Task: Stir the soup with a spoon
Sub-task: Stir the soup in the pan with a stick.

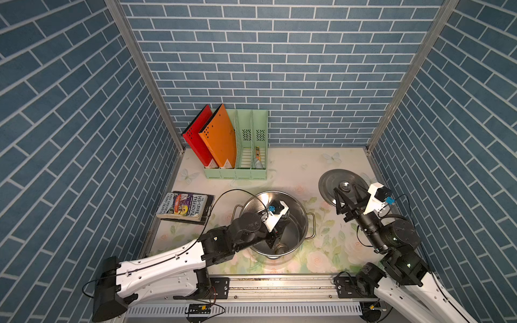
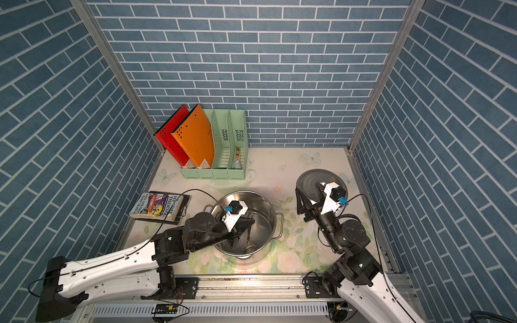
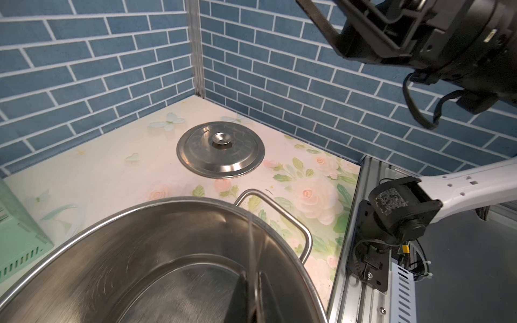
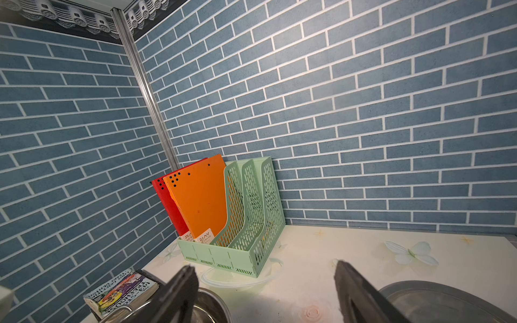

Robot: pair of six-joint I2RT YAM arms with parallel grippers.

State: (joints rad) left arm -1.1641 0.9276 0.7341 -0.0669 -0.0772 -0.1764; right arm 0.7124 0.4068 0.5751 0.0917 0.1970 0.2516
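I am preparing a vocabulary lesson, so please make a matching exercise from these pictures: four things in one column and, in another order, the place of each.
1. slim stainless-steel spoon
2. round steel lid with knob
3. colourful paperback book
4. flat orange folder

a. standing in the green file rack
b. in the big steel pot, between the fingers of the left gripper
c. flat on the flowered table, near the open right gripper
d. lying flat by the left wall

Pairs: 1-b, 2-c, 3-d, 4-a
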